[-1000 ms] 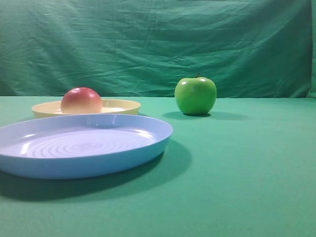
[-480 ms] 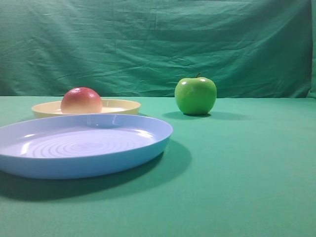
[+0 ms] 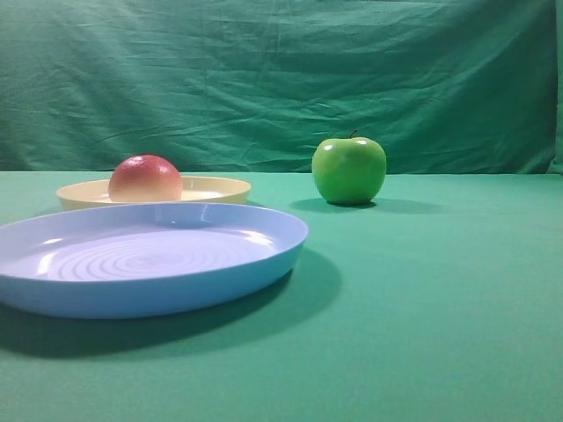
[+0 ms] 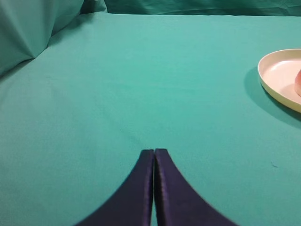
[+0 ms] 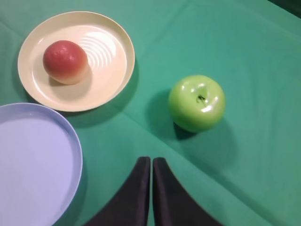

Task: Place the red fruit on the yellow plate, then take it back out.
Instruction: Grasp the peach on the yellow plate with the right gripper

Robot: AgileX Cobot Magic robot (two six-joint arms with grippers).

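Green cloth covers the table (image 3: 440, 290) and backdrop. On the yellow plate (image 5: 113, 80) the red fruit (image 5: 65, 61) is seen, left of centre; the green apple (image 5: 197, 103) lies apart to the plate's right. Both the left gripper (image 4: 154, 153) and right gripper (image 5: 151, 161) are pressed closed, empty. Smooth, round and probably slippery, the fruit is best taken across its widest middle.

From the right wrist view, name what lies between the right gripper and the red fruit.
Bare green cloth and the yellow plate's near rim lie between right gripper and red fruit.

Each gripper, left gripper (image 4: 154, 153) and right gripper (image 5: 151, 161), shows two dark, smooth, matte fingers curving to narrow tips.
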